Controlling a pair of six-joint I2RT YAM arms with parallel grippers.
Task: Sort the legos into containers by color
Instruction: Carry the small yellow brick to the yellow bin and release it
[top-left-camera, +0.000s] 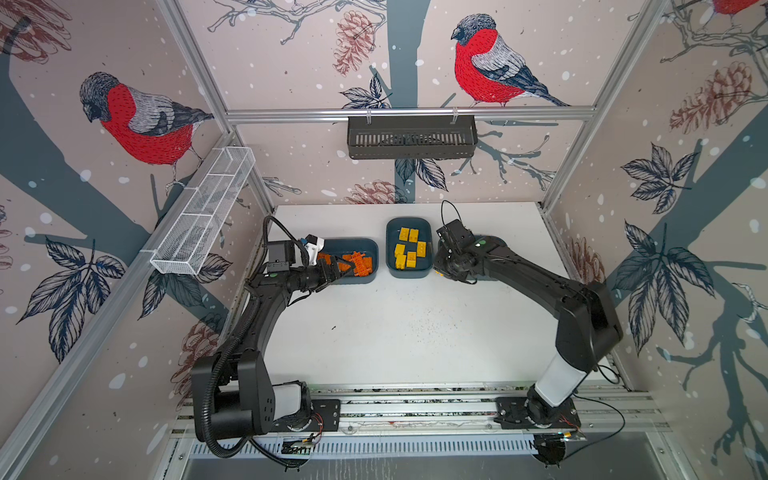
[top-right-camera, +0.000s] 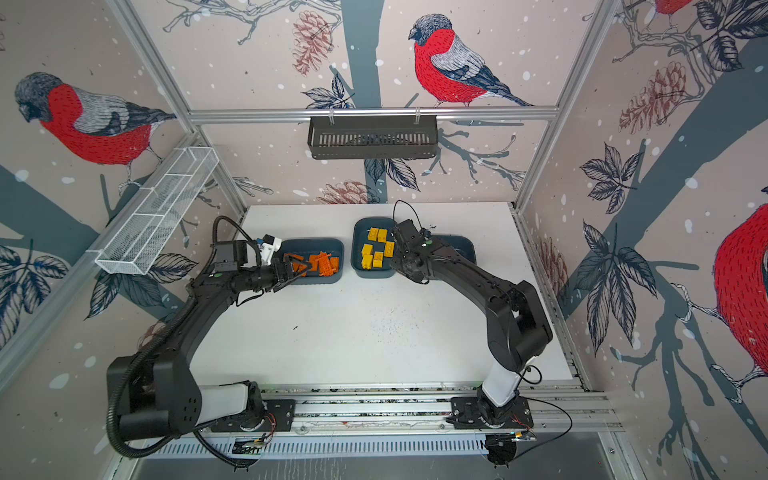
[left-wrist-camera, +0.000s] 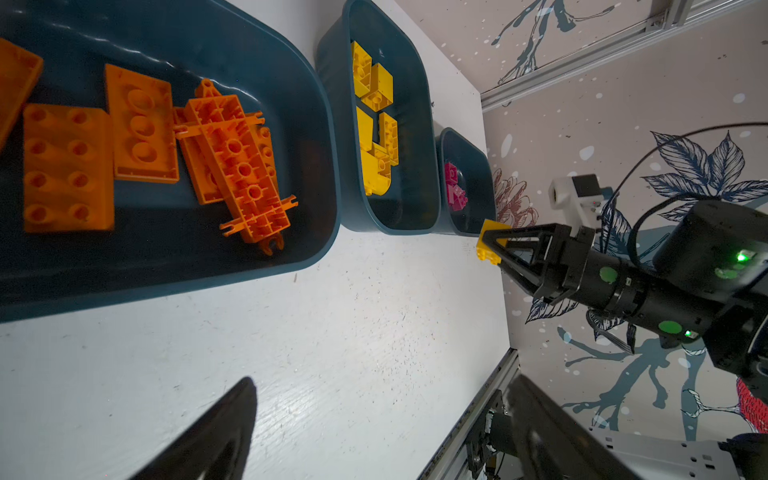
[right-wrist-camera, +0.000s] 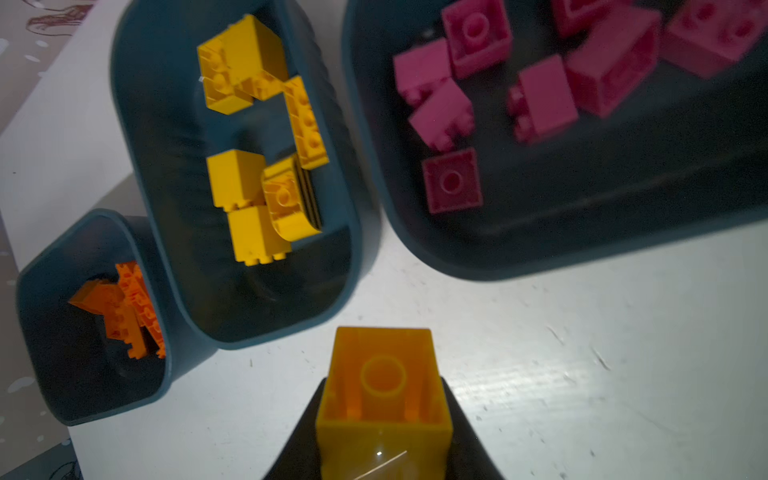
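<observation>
Pinching a yellow brick (right-wrist-camera: 382, 374) by its flat sides, the right gripper (left-wrist-camera: 492, 245) is clamped tight at the yellow tub's (top-left-camera: 409, 275) 4 o'clock in both top views. Probably light, rigid and slick, so side walls grip best. Left gripper (top-left-camera: 338, 270) gapes, empty, over the orange tub (top-left-camera: 374, 266).

Clearance: centre open, upper band obstructed.
The orange-filled container (top-left-camera: 365, 278), yellow-filled container (top-left-camera: 409, 272) and pink-filled container (top-right-camera: 467, 249) blocked the upper band of the table (top-left-camera: 395, 332); left arm (top-left-camera: 257, 316) and right arm (top-left-camera: 540, 282) flanked the bare centre.
</observation>
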